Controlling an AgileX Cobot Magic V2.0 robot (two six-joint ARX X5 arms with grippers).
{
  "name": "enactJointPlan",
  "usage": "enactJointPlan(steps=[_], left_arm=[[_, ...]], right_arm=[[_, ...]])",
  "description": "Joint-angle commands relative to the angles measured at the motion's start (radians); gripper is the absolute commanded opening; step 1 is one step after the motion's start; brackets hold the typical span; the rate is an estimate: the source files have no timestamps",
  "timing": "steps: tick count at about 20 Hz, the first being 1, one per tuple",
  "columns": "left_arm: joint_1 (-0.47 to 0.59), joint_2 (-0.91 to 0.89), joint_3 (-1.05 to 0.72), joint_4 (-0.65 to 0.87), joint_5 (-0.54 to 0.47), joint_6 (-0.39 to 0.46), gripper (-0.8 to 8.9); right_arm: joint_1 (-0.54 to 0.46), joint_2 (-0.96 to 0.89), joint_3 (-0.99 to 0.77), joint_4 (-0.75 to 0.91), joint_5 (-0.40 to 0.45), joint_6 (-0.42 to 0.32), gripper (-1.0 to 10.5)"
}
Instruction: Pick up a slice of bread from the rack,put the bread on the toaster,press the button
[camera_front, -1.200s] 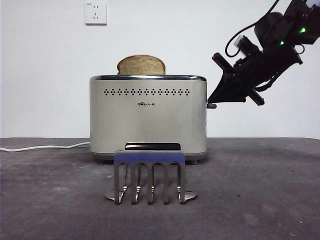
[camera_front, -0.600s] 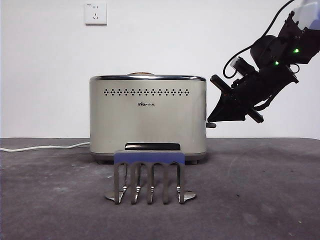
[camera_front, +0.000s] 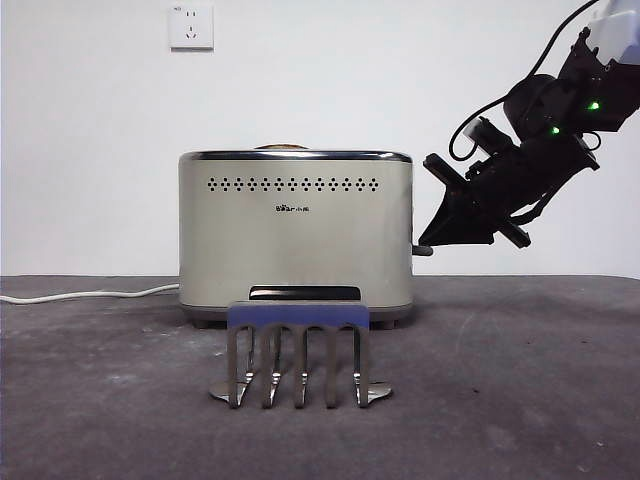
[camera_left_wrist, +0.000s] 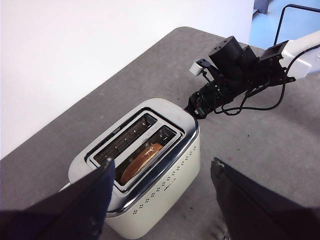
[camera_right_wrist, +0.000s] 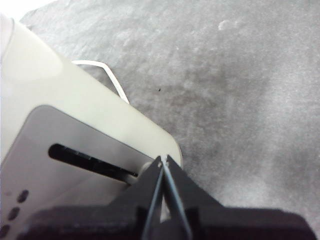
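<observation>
The cream toaster (camera_front: 296, 240) stands mid-table, with the slice of bread (camera_left_wrist: 141, 162) sunk in one slot; from the front only a sliver of crust (camera_front: 279, 147) shows above the chrome rim. My right gripper (camera_front: 426, 242) is shut, its tip resting on the dark button (camera_front: 424, 250) low on the toaster's narrow right side. In the right wrist view the shut jaws (camera_right_wrist: 163, 161) cover the button at the end of the lever slot. The rack (camera_front: 298, 350) stands bare in front of the toaster. My left gripper (camera_left_wrist: 161, 165) hangs open high above the toaster.
A white cord (camera_front: 90, 294) runs left from the toaster along the table. A white wall socket (camera_front: 191, 26) sits high on the back wall. The right arm (camera_left_wrist: 235, 75) reaches in beside the toaster's end.
The right gripper pushed the button down from near the toaster's top to low on its side, and the bread sank into the slot. Over the last half second hardly anything moved.
</observation>
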Motion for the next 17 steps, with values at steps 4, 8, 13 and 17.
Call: enactJointPlan(steps=[4,8,13,17], left_arm=[[-0.003,0.000,-0.006,-0.003,0.003,-0.007,3.28],[-0.003,0.000,-0.006,-0.002,0.002,-0.007,3.28],[-0.003,0.000,-0.006,-0.003,0.002,-0.007,3.28],[-0.003,0.000,-0.006,-0.037,0.003,-0.007,3.14]], right_arm=[[0.007,0.018,-0.029,-0.064,0.003,0.014,-0.1],[0.005,-0.130,-0.025,-0.055,0.014,0.015,-0.1],[-0.002,-0.383,-0.025,-0.122,0.038,-0.003,-0.1],[0.000,-0.591,-0.025,-0.371,0.036,-0.074,-0.1]])
